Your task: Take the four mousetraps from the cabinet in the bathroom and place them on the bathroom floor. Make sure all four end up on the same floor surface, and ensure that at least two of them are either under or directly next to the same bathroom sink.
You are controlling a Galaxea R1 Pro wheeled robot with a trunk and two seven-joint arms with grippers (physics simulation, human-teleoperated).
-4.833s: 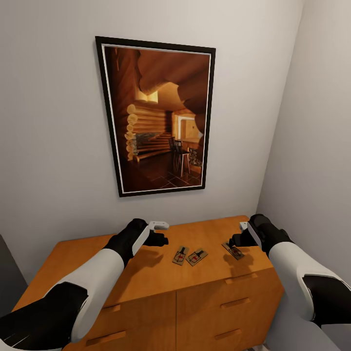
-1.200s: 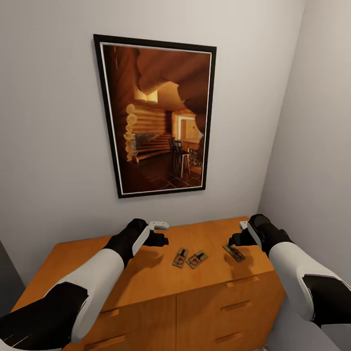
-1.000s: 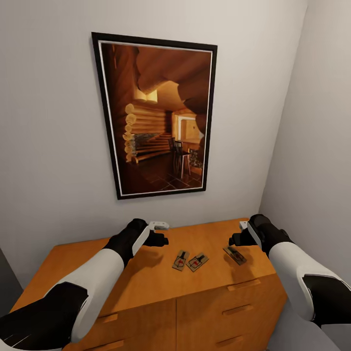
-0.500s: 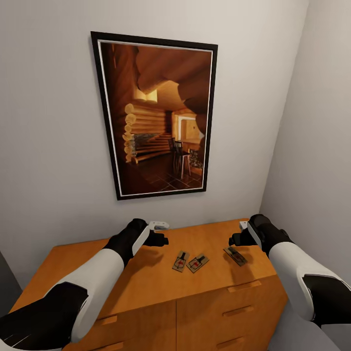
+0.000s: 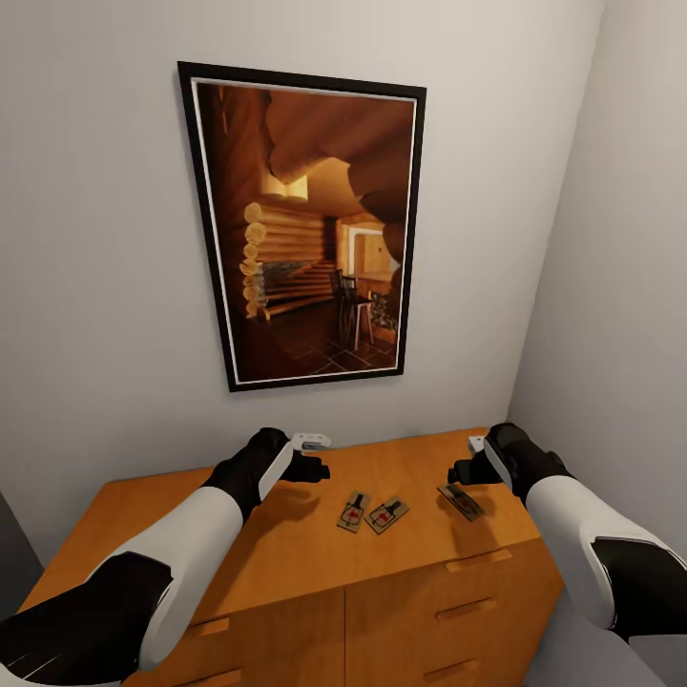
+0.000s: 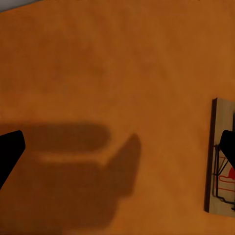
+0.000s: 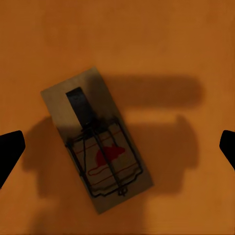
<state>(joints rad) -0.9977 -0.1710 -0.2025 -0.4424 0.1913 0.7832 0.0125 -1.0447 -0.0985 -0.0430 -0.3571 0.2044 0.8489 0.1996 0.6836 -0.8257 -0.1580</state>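
Note:
Three mousetraps lie on the flat top of the orange-brown cabinet (image 5: 286,544): two side by side (image 5: 353,510) (image 5: 385,515), and one further right (image 5: 459,501). My left gripper (image 5: 310,460) hovers open above the cabinet top, left of the pair. In the left wrist view one trap (image 6: 220,156) sits by one fingertip of that open gripper (image 6: 117,149). My right gripper (image 5: 468,466) hangs open just over the right-hand trap. That trap (image 7: 95,147) lies between its spread fingertips (image 7: 10,152), with the gripper (image 7: 117,149) not touching it. The bathroom floor and sink are out of view.
A large black-framed picture (image 5: 305,224) of a log-cabin room hangs on the wall behind the cabinet. A side wall (image 5: 620,286) closes in on the right, next to the cabinet's end. Drawer fronts with bar handles (image 5: 472,558) face me.
The whole view has drifted slightly since the oldest frame, so the camera moved. Both arms keep their pose and the traps lie where they were.

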